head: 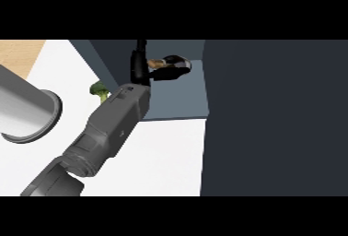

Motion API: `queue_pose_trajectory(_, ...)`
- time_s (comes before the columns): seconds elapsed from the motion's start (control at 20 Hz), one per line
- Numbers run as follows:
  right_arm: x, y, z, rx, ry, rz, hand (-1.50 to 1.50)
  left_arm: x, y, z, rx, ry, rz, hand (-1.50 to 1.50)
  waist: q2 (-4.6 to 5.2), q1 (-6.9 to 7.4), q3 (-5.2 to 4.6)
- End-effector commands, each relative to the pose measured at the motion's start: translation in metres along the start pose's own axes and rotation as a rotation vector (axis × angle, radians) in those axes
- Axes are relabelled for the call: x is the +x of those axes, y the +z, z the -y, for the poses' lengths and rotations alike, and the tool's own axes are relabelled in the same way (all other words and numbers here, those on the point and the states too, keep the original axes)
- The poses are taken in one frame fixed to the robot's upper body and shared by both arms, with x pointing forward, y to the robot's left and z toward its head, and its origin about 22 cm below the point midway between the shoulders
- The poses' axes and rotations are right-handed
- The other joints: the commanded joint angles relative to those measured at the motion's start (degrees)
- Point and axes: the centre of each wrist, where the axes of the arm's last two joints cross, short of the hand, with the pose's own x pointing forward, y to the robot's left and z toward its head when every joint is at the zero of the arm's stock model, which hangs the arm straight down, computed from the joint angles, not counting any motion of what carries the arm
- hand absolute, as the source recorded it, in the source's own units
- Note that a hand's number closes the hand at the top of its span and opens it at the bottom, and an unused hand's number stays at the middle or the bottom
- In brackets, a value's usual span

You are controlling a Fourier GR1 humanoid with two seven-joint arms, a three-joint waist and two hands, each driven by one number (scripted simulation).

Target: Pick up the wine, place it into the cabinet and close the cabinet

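Upper centre of frame: a grey forearm runs up from the lower left and ends in a black hand [141,64] pushed into the open dark grey cabinet [173,99]. It comes in left of centre, so probably the left arm, though it could be the other crossing over. The fingers point up and partly merge with the dark cabinet interior, so I cannot tell if they are curled or straight.

Just right of that hand, touching or nearly so, sits the dark glass wine bottle with a tan neck band [170,63], at the back of the cabinet's blue-grey shelf floor. It appears to lie tilted or on its side; hard to be sure. Whether the hand holds it or has let go is not visible.

Right half of frame: a large dark slab, likely the swung-open cabinet door [272,120], seen as a broad flat surface.

Left edge: a big grey metal cylinder with a flared rim [27,115] on the white counter [163,156]. A small green vegetable [100,91] peeks out behind the forearm. No second hand visible.

Judgement: placing stage; release, withdrawal and door closing remain.
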Motion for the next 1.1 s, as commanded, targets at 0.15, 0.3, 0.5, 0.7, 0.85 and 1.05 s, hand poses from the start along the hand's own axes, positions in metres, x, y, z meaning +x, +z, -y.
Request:
queue_pose_trajectory(0.15, 0.042, 0.031, -0.003, 0.004, -0.03, 0.057, -1.5, 0.007, -0.002, -0.004, -0.037, 0.126, 0.067, -1.5, -1.14, 1.97, 0.05)
queue_pose_trajectory(0.3, 0.036, 0.031, -0.001, -0.004, -0.024, 0.049, -1.5, 0.007, 0.001, -0.007, -0.056, 0.164, 0.102, -1.5, -1.46, 2.77, 0.07)
queue_pose_trajectory(0.5, 0.041, 0.03, -0.006, 0.003, -0.037, 0.047, -1.5, 0.007, 0.012, 0.004, -0.076, 0.205, 0.083, -1.5, -1.19, 2.68, 0.03)
queue_pose_trajectory(0.7, 0.045, 0.034, -0.007, -0.011, -0.031, 0.047, -1.5, 0.008, 0.035, 0.015, -0.133, 0.242, 0.094, -1.5, -1.7, 3.39, 0.03)
queue_pose_trajectory(0.85, 0.039, 0.033, -0.003, -0.021, -0.018, 0.044, -1.5, 0.016, 0.04, 0.01, -0.129, 0.248, 0.117, -1.5, -1.65, 3.7, 0.06)
queue_pose_trajectory(1.05, 0.038, 0.033, -0.002, -0.042, -0.014, 0.035, -1.5, 0.012, 0.067, 0.005, -0.173, 0.293, 0.079, -1.5, -1.7, 3.97, 0.05)
